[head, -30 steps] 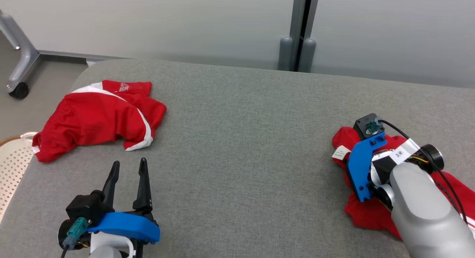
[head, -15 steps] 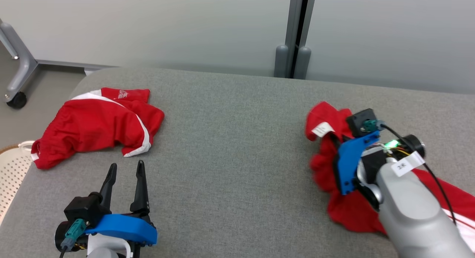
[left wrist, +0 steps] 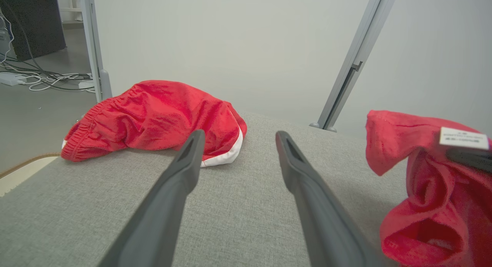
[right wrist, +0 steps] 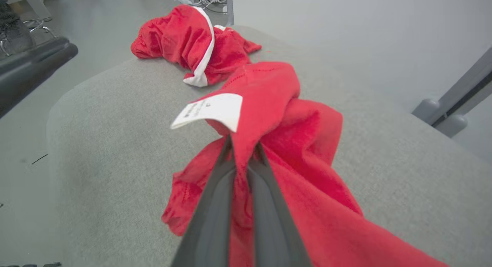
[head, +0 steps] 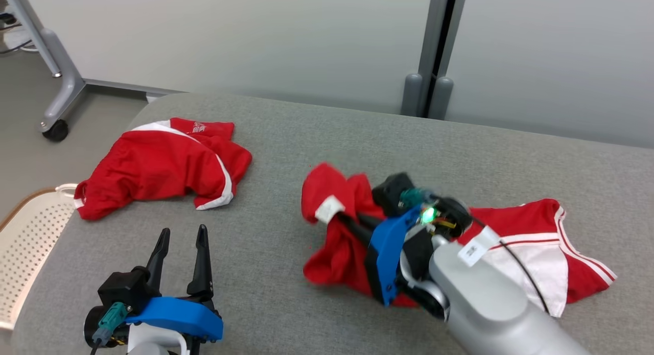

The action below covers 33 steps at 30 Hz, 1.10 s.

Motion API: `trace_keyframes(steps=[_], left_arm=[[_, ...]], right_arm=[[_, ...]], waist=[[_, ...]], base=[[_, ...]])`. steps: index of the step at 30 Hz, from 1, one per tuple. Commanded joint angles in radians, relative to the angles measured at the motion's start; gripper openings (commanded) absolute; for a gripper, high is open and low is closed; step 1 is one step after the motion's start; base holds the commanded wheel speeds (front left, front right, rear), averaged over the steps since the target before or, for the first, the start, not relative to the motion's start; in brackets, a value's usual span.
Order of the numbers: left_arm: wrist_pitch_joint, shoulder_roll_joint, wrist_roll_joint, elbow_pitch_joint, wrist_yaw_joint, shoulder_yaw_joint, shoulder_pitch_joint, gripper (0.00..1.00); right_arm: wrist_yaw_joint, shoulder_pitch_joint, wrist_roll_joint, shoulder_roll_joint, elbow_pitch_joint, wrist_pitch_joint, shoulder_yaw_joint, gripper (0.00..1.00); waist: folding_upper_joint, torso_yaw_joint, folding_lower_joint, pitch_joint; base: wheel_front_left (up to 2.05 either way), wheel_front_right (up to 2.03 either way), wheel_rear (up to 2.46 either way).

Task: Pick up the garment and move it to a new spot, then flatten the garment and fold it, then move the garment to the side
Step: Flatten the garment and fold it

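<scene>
My right gripper (head: 347, 219) is shut on a bunched fold of the red garment (head: 332, 242) near the table's middle. The pinch shows plainly in the right wrist view, where both fingers close on the cloth (right wrist: 300, 144) just below a white label (right wrist: 211, 109). The rest of the garment, with white stripes and a white panel (head: 531, 232), trails to the right on the table. My left gripper (head: 183, 235) rests open at the lower left with nothing between its fingers (left wrist: 184, 171). The held cloth (left wrist: 423, 171) hangs to its right.
A second red garment with white trim (head: 158, 166) lies crumpled at the far left of the grey padded table (head: 306, 140). A white perforated basket (head: 25, 242) stands off the table's left edge. A wheeled stand leg (head: 56, 89) and a grey post (head: 434, 53) are behind.
My right gripper has shut on the garment and dragged it left from the right edge toward the table's middle, stretching it out. The head camera has shifted. My left gripper has stayed put.
</scene>
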Motion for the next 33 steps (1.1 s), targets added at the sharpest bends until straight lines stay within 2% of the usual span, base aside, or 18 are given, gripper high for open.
trace_keyframes(steps=[1, 2, 3, 4, 9, 14, 17, 20, 24, 27, 33], left_arm=[[-0.003, -0.003, -0.004, 0.004, -0.001, -0.005, -0.01, 1.0], [-0.003, -0.005, -0.005, 0.005, -0.001, -0.007, -0.012, 1.0], [-0.003, -0.005, -0.006, 0.006, -0.001, -0.008, -0.015, 1.0], [-0.003, -0.005, -0.007, 0.006, -0.001, -0.009, -0.016, 1.0], [-0.003, -0.004, -0.006, 0.009, -0.001, 0.005, -0.009, 1.0], [-0.003, 0.0, 0.005, 0.013, -0.001, 0.017, 0.004, 1.0], [-0.003, 0.002, 0.009, 0.012, -0.001, 0.022, 0.013, 1.0], [-0.003, 0.002, 0.01, 0.011, 0.0, 0.025, 0.018, 1.0], [-0.003, 0.006, 0.008, 0.01, 0.0, 0.033, 0.03, 1.0], [-0.003, 0.005, 0.006, 0.01, 0.0, 0.036, 0.033, 1.0], [-0.003, 0.004, 0.002, 0.015, -0.001, 0.035, 0.039, 1.0]], right_arm=[[0.0, 0.02, 0.019, 0.004, 0.03, 0.006, 0.033, 0.0], [0.0, 0.025, 0.037, 0.007, 0.05, 0.003, 0.048, 0.33], [0.0, 0.033, 0.054, 0.011, 0.07, 0.005, 0.066, 0.78], [0.0, 0.037, 0.068, 0.014, 0.086, 0.006, 0.085, 1.0], [0.0, 0.031, 0.139, 0.013, 0.102, -0.038, 0.129, 1.0], [0.0, 0.005, 0.201, -0.035, 0.065, -0.199, 0.104, 1.0], [0.0, 0.006, 0.213, -0.087, 0.028, -0.307, 0.073, 1.0], [0.0, 0.035, 0.208, -0.144, -0.002, -0.358, 0.024, 1.0], [0.0, 0.117, 0.194, -0.199, -0.053, -0.379, -0.097, 1.0], [0.0, 0.222, 0.157, -0.216, -0.106, -0.381, -0.234, 1.0], [0.0, 0.433, 0.029, -0.146, -0.266, -0.381, -0.508, 1.0]], waist=[[0.0, 0.012, 0.0001, 0.006], [0.0, 0.016, 0.0001, 0.007], [0.0, 0.018, 0.0001, 0.008], [0.0, 0.02, 0.0001, 0.009], [0.0, 0.005, 0.0001, 0.007], [0.0, -0.04, 0.0001, -0.015], [0.0, -0.073, 0.0001, -0.031], [0.0, -0.103, 0.0001, -0.04], [0.0, -0.129, 0.0001, -0.042], [0.0, -0.139, 0.0001, -0.04], [0.0, -0.152, 0.0001, -0.036]], base=[[0.0, 0.0, 0.0], [0.0, 0.0, 0.0], [0.0, 0.0, 0.0], [0.0, 0.0, 0.0], [0.0, 0.0, 0.0], [0.0, 0.0, 0.0], [0.0, 0.0, 0.0], [0.0, 0.0, 0.0], [0.0, 0.0, 0.0], [0.0, 0.0, 0.0], [0.0, 0.0, 0.0]])
